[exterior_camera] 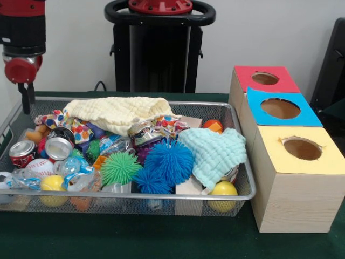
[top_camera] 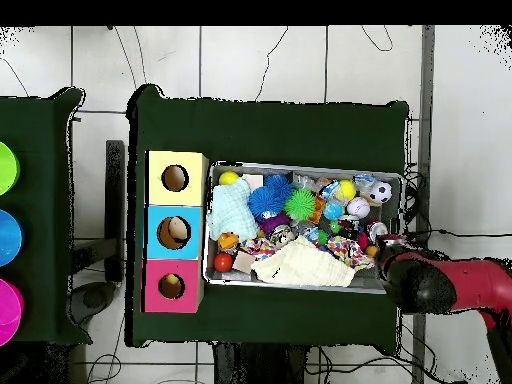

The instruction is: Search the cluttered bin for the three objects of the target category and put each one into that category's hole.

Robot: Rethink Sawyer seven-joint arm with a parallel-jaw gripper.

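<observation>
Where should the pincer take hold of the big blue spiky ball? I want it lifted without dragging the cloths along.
Probably from straight above, closing on the rounded top of the blue spiky ball. It sits high on the pile with its crown bare. The pale blue cloth touches one side and the green spiky ball lies beside the other, so a sideways approach would likely snag them.

A dark green cloth (exterior_camera: 161, 237) covers the table. Behind it is a plain white wall (exterior_camera: 81, 48), and at three o'clock a black object (exterior_camera: 331, 70) is cut off by the edge.

From above, the floor (top_camera: 260, 60) is pale tile, with thin cables (top_camera: 130, 60) trailing across it at twelve o'clock. At nine o'clock a second green-covered table (top_camera: 40, 200) holds three round discs in a column: green (top_camera: 5, 168), blue (top_camera: 8, 238) and magenta (top_camera: 8, 312).
</observation>
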